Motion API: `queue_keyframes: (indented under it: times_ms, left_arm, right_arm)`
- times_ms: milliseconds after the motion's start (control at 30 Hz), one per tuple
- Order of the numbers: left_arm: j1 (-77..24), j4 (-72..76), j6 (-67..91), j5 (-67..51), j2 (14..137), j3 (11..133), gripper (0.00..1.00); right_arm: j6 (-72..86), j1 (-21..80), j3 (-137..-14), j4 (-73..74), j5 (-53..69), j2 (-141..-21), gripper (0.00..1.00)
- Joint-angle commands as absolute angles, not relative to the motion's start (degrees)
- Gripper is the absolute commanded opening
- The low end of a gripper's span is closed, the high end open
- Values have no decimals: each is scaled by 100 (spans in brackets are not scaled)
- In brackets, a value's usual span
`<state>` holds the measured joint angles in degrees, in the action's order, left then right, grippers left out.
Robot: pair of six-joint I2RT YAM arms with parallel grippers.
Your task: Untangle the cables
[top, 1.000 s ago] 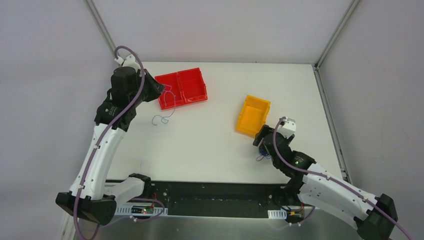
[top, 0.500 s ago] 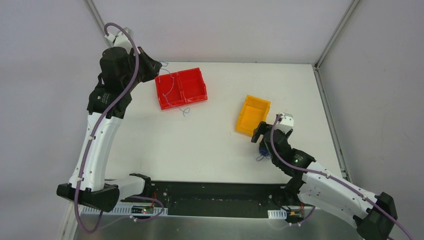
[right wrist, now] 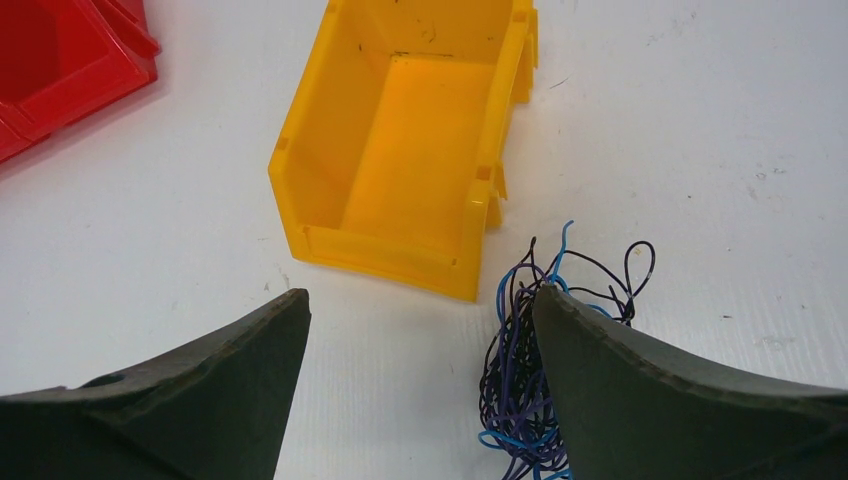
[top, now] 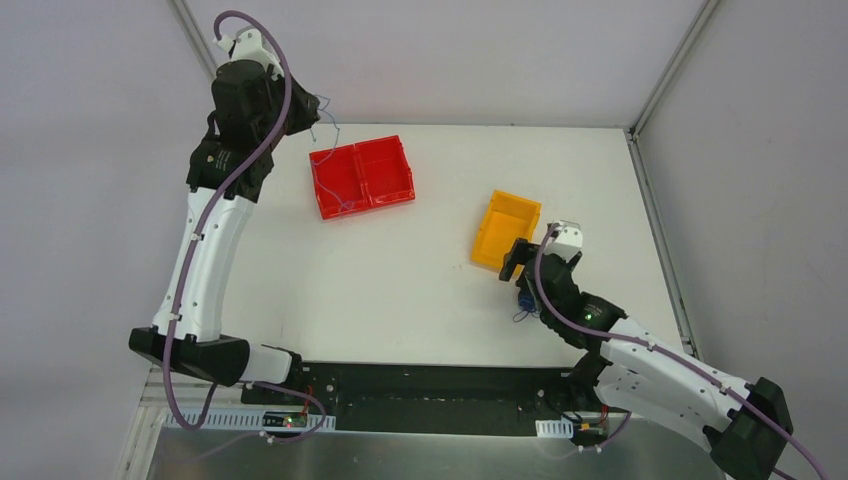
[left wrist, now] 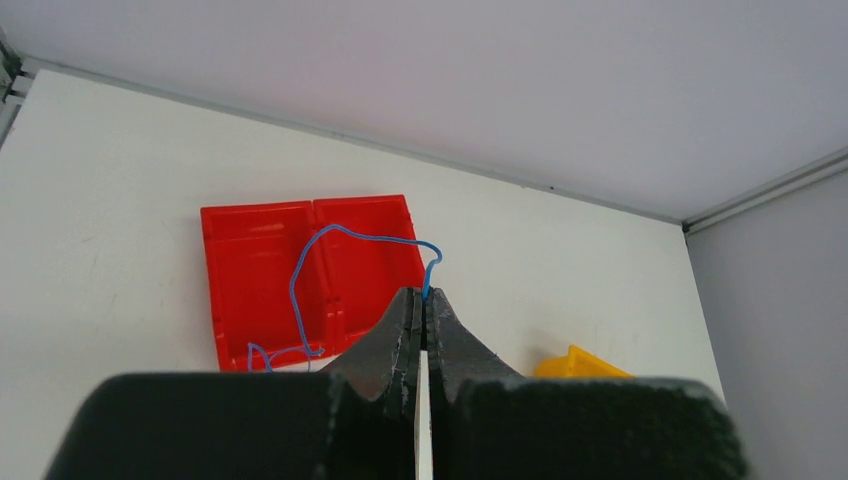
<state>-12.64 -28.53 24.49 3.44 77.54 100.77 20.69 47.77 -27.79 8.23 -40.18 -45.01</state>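
Note:
My left gripper is shut on one thin blue cable. It holds the cable high above the table's far left, and the cable hangs down into the red two-compartment tray, also seen in the left wrist view. My right gripper is open, low over the table near the yellow bin. The knotted bundle of blue, black and purple cables lies on the table below its right finger. The bundle also shows in the top view.
The yellow bin stands just beyond the right gripper, its open front tilted towards it. The red tray sits at the far left of the white table. Grey walls close the table on three sides.
My left gripper has risen and drawn back toward the far left corner with the blue cable, whose loose end has left the table and now hangs into the red tray. The right gripper has stayed open beside the bundle.

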Motion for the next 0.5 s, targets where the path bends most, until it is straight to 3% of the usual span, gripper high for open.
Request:
queue_keyframes:
  times_ms: [0,467]
  left_arm:
    - [-1206,-2665,2248,644,7936,10622,0]
    - [-1049,-2602,2292,661,8739,11360,0]
  right_arm:
    - [1951,4736,-3059,616,-4039,-4490,86]
    - [1908,4706,-3076,621,-3962,-4473,86]
